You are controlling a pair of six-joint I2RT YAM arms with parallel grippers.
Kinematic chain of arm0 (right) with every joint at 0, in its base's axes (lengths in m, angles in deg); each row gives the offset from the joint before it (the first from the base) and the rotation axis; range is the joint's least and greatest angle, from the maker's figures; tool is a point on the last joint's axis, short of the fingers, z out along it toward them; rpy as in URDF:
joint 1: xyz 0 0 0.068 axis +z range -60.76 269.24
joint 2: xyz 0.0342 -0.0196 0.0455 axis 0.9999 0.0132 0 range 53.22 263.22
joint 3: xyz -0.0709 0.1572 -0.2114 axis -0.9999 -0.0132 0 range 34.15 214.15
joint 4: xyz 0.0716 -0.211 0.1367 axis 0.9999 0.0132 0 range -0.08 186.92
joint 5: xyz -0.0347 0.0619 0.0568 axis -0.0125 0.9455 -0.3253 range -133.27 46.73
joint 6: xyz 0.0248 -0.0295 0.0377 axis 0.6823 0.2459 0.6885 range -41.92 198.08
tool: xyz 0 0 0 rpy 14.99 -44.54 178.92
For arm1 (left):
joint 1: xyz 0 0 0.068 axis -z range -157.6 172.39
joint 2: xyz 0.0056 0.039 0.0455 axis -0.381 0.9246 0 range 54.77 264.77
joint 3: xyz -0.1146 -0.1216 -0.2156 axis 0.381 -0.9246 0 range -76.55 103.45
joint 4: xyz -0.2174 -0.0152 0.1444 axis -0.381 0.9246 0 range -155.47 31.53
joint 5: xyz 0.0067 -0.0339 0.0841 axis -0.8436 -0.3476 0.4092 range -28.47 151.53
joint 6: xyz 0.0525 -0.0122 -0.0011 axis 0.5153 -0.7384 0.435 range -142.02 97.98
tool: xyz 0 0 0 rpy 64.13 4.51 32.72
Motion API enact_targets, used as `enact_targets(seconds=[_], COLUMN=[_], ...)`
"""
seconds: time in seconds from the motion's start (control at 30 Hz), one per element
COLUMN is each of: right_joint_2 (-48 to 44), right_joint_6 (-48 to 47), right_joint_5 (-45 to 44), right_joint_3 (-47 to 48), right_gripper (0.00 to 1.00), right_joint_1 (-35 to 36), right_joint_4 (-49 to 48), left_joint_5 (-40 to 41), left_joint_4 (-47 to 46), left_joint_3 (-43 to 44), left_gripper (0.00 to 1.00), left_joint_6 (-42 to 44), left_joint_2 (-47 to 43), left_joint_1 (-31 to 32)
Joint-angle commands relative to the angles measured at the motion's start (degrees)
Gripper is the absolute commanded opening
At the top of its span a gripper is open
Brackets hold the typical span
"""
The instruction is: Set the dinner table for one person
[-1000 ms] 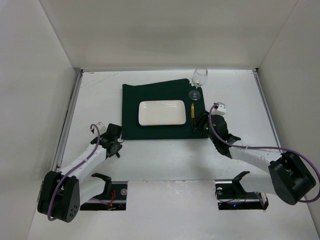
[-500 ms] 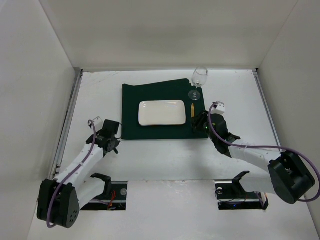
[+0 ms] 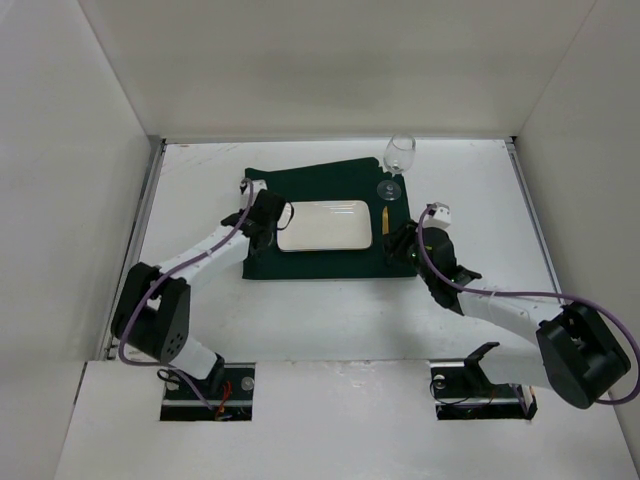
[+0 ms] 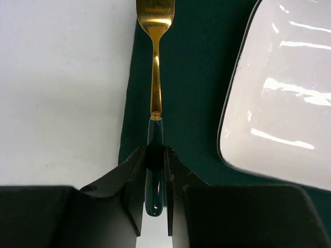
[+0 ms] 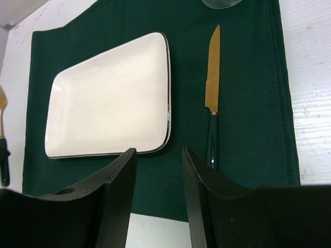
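Observation:
The white dinner table carries a dark green placemat with a white rectangular plate in its middle. My left gripper is shut on the dark green handle of a gold fork, which points along the placemat's left edge, left of the plate. A gold knife with a green handle lies on the mat right of the plate. My right gripper stands open and empty over the mat's near right part, next to the knife.
A clear wine glass stands upright at the placemat's far right corner. White walls close the table on the left, back and right. The fork shows at the left edge of the right wrist view.
My left gripper closed on the fork near the table's front left, then swung it far and right to the placemat's left edge beside the plate. The right arm barely moved.

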Motion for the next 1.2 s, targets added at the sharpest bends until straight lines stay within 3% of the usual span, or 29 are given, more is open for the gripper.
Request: enact_targets(seconds=[0.0, 0.47, 1.03, 1.17], right_joint_2=[-0.1, 1.0, 1.0, 1.0], right_joint_6=[-0.3, -0.1, -0.2, -0.1], right_joint_5=[-0.5, -0.8, -0.7, -0.8], right_joint_3=[1.3, 1.4, 1.6, 1.5], right_gripper=[0.46, 0.46, 0.46, 0.46], right_joint_1=[-0.2, -0.4, -0.3, -0.3], right_joint_4=[-2.6, -2.7, -2.6, -2.6], left_joint_5=[1.6, 0.8, 2.4, 3.3], left_joint_4=[-3.5, -3.2, -3.9, -3.9], left_joint_3=[3.5, 5.0, 6.1, 5.6], left_gripper=[0.08, 0.08, 0.08, 0.14], left_joint_6=[6.0, 8.7, 9.6, 9.1], left_joint_2=[2.3, 11.0, 15.6, 15.7], left_joint_1=[-0.2, 0.9, 1.3, 1.3])
